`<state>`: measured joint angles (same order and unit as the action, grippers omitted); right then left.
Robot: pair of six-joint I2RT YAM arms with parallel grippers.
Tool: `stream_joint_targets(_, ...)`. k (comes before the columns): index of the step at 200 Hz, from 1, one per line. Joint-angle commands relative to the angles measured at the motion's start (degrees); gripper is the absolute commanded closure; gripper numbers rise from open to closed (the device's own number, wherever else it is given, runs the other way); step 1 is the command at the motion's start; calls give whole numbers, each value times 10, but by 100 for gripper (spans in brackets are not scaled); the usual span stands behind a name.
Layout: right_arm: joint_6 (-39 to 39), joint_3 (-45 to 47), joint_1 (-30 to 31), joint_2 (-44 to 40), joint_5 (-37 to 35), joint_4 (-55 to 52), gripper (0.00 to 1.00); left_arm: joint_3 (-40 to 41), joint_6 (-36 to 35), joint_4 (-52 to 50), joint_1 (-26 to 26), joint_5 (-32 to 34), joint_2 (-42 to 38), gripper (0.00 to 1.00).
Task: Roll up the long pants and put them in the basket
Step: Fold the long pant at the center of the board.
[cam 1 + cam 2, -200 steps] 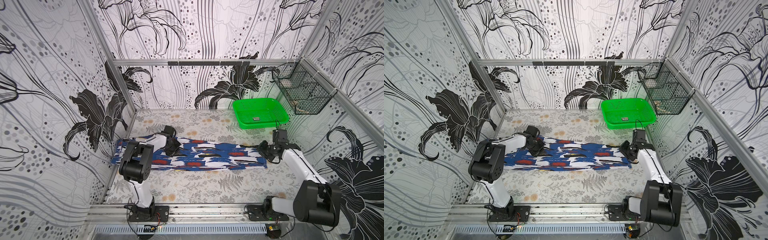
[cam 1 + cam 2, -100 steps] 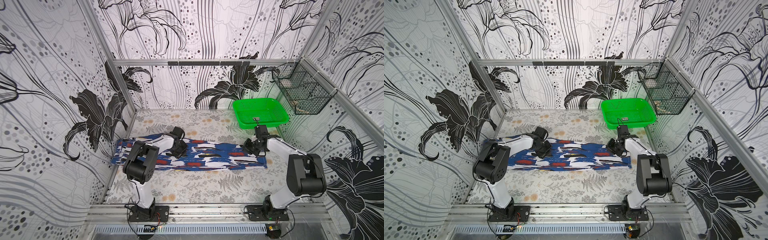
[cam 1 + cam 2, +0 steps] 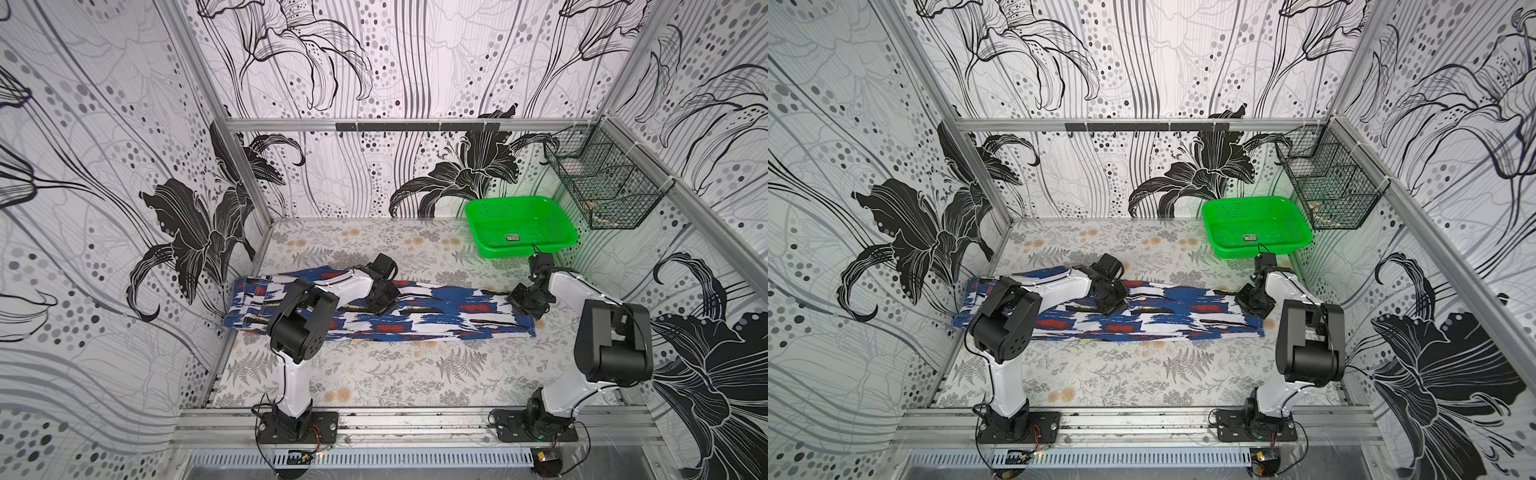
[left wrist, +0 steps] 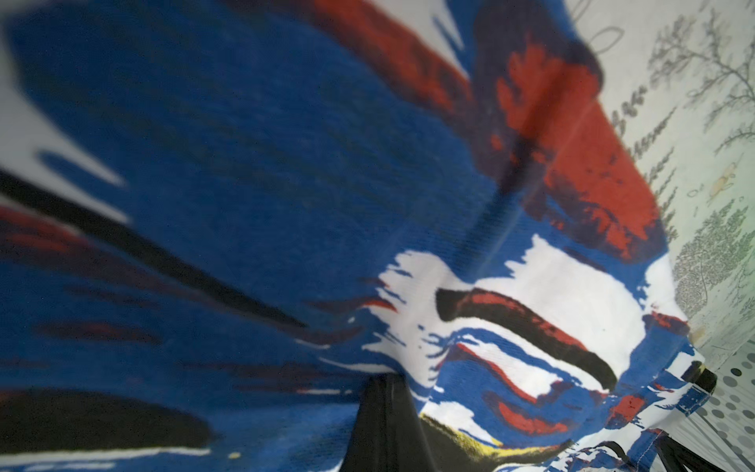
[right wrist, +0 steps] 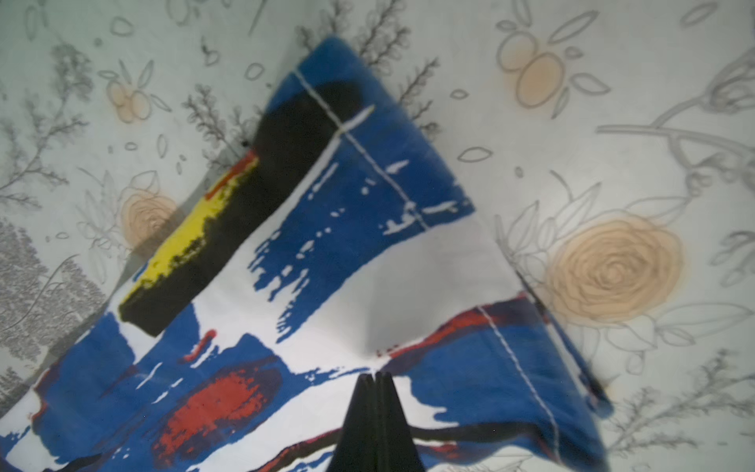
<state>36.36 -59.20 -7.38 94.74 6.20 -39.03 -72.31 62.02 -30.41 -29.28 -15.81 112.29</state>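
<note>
The long pants lie flat as one long strip across the floral table, blue, white and black with red patches, seen in both top views. My left gripper rests on the strip at about its middle. In the left wrist view its black fingers are shut and the cloth tents up at their tip. My right gripper sits at the strip's right end by the hem. In the right wrist view it is shut, and creases in the fabric run to its tip.
A green plastic basket stands at the back right of the table, just behind the right arm. A black wire basket hangs on the right wall. Patterned walls close in the left, back and right sides.
My left gripper has slid rightward along the pants. The right arm's elbow has lifted, and its gripper lowered onto the hem area and closed.
</note>
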Motion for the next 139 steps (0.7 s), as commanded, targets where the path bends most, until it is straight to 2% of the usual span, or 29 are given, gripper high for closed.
stream_joint_targets(1,-7,21,2,4,12,-4,100,-6,9,1,-21,-7,34,100)
stream_joint_targets(19,-5,41,2,-20,50,25,100,-23,10,0,-32,-7,48,100)
stream_joint_targets(73,5,70,2,-110,80,20,100,-73,33,16,-78,-11,116,100)
stream_joint_targets(116,2,96,2,-206,54,15,100,-124,52,23,-122,-21,177,100)
stream_joint_targets(139,-1,101,2,-222,42,9,100,-142,54,16,-133,-19,183,100)
